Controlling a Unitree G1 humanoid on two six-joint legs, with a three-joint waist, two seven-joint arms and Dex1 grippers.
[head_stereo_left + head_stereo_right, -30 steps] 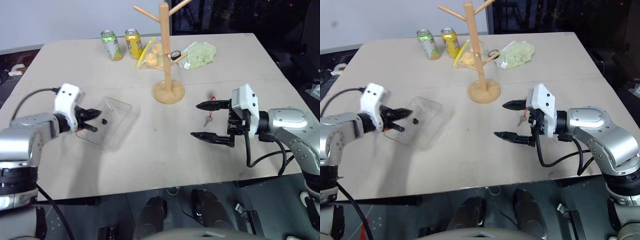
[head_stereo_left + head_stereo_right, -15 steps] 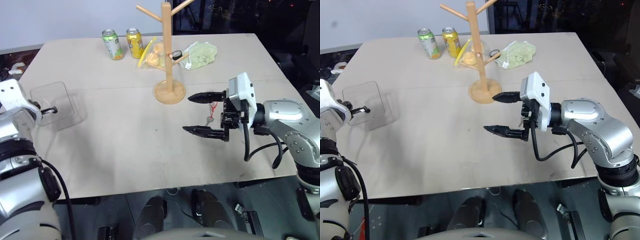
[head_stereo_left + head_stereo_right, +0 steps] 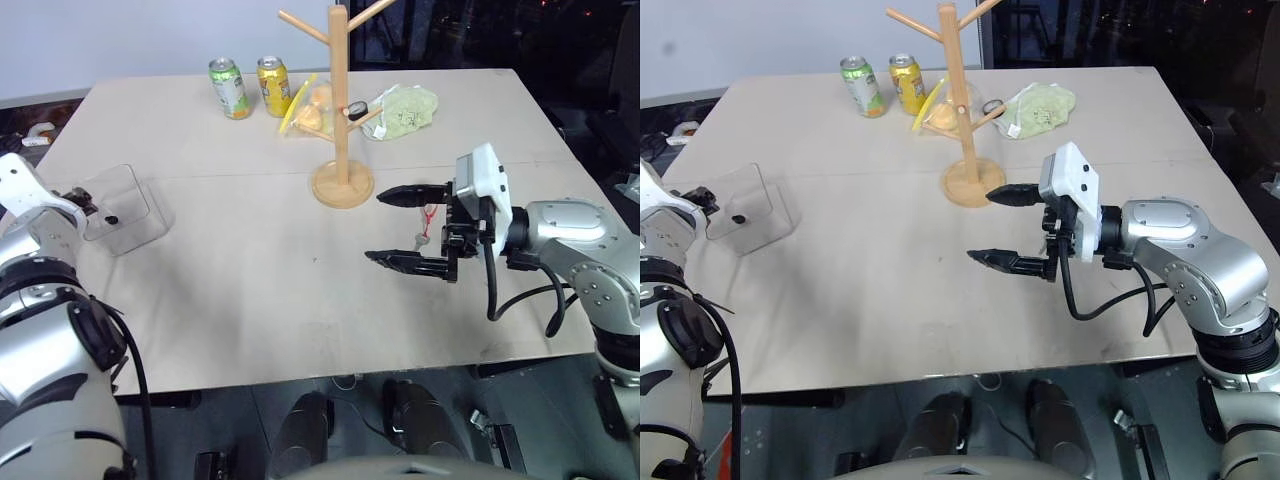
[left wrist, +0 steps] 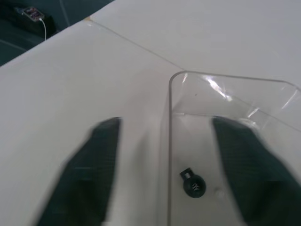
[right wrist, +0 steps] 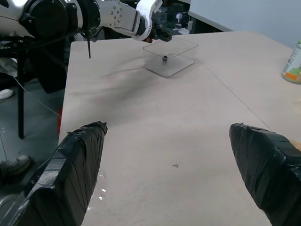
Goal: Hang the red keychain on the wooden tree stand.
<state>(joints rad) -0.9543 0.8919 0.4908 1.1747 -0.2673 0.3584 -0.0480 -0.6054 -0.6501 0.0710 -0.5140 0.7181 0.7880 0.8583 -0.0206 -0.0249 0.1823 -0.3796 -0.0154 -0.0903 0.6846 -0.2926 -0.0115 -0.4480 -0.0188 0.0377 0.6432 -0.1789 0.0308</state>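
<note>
A: Two claws, both spread. The right claw [image 3: 398, 227] hovers over the bench [image 3: 250, 290]; the red keychain [image 3: 427, 217] lies just beyond its fingers, beside the wooden tree stand [image 3: 342, 110].

B: And the left claw [image 4: 164, 174]?

A: It straddles a clear tray's [image 3: 118, 207] wall near the bench's left edge. Bare bench between them.

So it's a big tan table [image 3: 300, 300] with a seam line running across the middle. Near the far edge sit two drink cans, a green one [image 3: 228, 88] and a yellow one [image 3: 271, 86], then a clear bag of yellowish stuff [image 3: 310, 110] and a pale green crumpled bag [image 3: 400, 110], with the wooden tree stand [image 3: 342, 110] on its round base in front of those. The red keychain [image 3: 425, 222] lies on the table to the right of the stand's base, and a clear plastic box [image 3: 120, 208] with a small black knob sits way over at the left edge.
</note>
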